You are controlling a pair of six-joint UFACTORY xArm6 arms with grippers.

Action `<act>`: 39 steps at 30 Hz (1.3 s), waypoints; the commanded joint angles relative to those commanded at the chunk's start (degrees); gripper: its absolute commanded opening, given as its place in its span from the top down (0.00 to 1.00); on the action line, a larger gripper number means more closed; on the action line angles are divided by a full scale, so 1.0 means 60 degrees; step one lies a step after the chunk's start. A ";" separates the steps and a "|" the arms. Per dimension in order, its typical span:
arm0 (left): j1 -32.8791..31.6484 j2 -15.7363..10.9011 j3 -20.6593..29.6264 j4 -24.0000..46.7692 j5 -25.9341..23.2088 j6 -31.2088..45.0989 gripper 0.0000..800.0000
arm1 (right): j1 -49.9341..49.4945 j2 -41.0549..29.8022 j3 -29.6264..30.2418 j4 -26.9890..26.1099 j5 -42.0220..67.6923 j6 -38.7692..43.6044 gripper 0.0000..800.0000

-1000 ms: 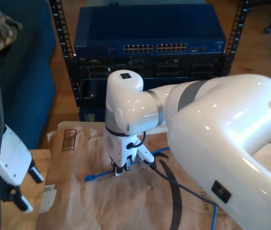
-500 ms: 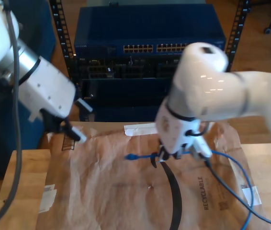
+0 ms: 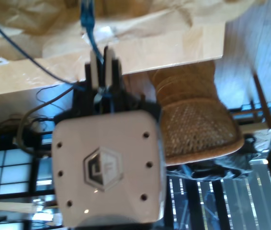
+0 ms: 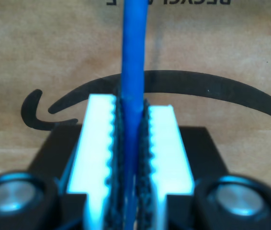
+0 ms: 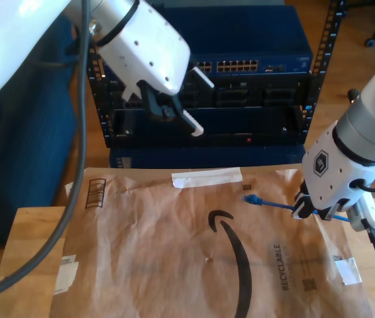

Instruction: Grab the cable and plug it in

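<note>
**Cable in the claw, plug still short of the rack**

Starting at the exterior view's left: an arm's gripper (image 5: 203,108) hangs high in front of the rack, jaws apart and carrying nothing. That one is my first gripper.

Behind it sits the blue network switch (image 5: 240,66), its rows of ports facing out, none with the blue line in it.

Move across the brown paper mailer (image 5: 148,252) on the wooden table (image 5: 32,232). There's the plug (image 5: 250,198), poking out free above the paper.

Follow the cable (image 5: 277,206) to the exterior view's right, and my second gripper (image 5: 305,213) has it: jaws pinched narrow, ribbed pads hard against the blue cord on both sides.

So the grab looks done. What's left, by my reckoning, is the lot that matters: carrying the plug over to the switch, lining it up with a port and pushing it home.
</note>
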 joint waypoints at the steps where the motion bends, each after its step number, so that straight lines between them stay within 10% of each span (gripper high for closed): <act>1: 0.0015 0.0000 -0.0044 -0.0337 0.0073 0.0000 0.00 | 0.0000 -0.0015 0.0000 0.0044 0.0000 0.0000 0.97; 39: 0.1187 -0.0015 -0.0806 -0.2579 0.1568 -0.0747 0.00 | -0.0161 -0.0469 -0.0908 0.2286 0.0557 0.0337 0.98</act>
